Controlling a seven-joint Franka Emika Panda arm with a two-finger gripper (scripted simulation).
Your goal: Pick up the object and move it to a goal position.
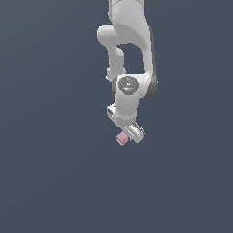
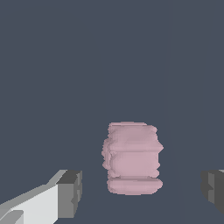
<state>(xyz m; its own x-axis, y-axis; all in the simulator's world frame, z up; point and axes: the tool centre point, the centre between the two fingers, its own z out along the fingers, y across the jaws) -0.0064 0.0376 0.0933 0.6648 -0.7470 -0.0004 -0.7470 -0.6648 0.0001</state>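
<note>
The object (image 2: pixel 132 157) is a small pale pink block with bumpy, notched edges, lying on the dark grey floor. In the wrist view it sits between my two fingertips, with a clear gap on each side; one dark pad (image 2: pixel 70 193) shows at one side and the other (image 2: pixel 213 190) at the frame's edge. My gripper (image 2: pixel 141 192) is open above it, touching nothing. In the exterior view the object (image 1: pixel 121 139) peeks out just under the white hand, and the gripper (image 1: pixel 126 136) hangs right over it, its fingers mostly hidden by the hand.
The white arm (image 1: pixel 129 50) reaches down from the upper middle of the exterior view. A plain dark grey floor (image 1: pixel 54 173) surrounds it, and no other object shows.
</note>
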